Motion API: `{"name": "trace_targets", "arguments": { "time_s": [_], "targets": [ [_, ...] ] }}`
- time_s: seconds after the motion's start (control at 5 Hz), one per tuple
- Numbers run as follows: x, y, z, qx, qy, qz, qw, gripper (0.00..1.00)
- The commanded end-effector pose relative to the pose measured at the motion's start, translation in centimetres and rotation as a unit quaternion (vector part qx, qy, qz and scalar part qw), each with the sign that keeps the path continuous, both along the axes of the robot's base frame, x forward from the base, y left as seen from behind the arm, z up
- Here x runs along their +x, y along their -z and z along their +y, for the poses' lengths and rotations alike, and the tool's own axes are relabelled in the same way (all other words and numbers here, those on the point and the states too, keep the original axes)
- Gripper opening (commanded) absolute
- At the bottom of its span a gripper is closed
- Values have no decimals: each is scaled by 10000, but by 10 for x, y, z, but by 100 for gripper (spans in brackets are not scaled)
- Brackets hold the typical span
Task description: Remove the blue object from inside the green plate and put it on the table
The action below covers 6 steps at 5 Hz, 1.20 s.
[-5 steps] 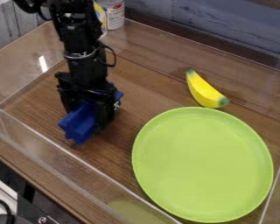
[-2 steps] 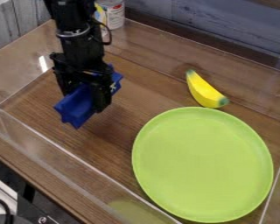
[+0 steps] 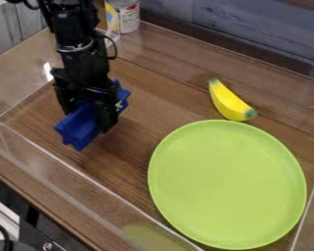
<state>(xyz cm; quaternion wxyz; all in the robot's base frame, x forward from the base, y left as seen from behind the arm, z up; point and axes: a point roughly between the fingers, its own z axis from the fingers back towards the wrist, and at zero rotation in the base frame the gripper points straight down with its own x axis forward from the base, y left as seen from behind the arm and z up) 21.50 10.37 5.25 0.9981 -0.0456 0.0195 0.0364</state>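
The blue object (image 3: 81,126) is a royal-blue ridged block at the left of the table (image 3: 173,69), well apart from the green plate (image 3: 227,180). My gripper (image 3: 89,116) points down over it with its black fingers around the block's middle, shut on it. I cannot tell whether the block's lower end touches the wood. The large lime-green plate lies empty at the lower right.
A yellow banana (image 3: 230,100) lies just beyond the plate's far rim. Clear acrylic walls (image 3: 42,162) border the table on the left and front. A yellow-and-white container (image 3: 121,14) stands at the back behind the arm.
The gripper with the blue object has shifted left and slightly toward the back over the last second, staying shut on it. Plate and banana have not moved.
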Motion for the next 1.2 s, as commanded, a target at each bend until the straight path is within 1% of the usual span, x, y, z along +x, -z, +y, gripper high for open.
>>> {"name": "trace_targets", "arguments": {
  "time_s": [0.0,0.6,1.0],
  "targets": [
    [2,-9,4,35,-5,-140,9999,100],
    [1,-22,1,-98,9,-194,9998,100],
    [0,-26,1,-147,4,-199,9997,100]
  ]
}}
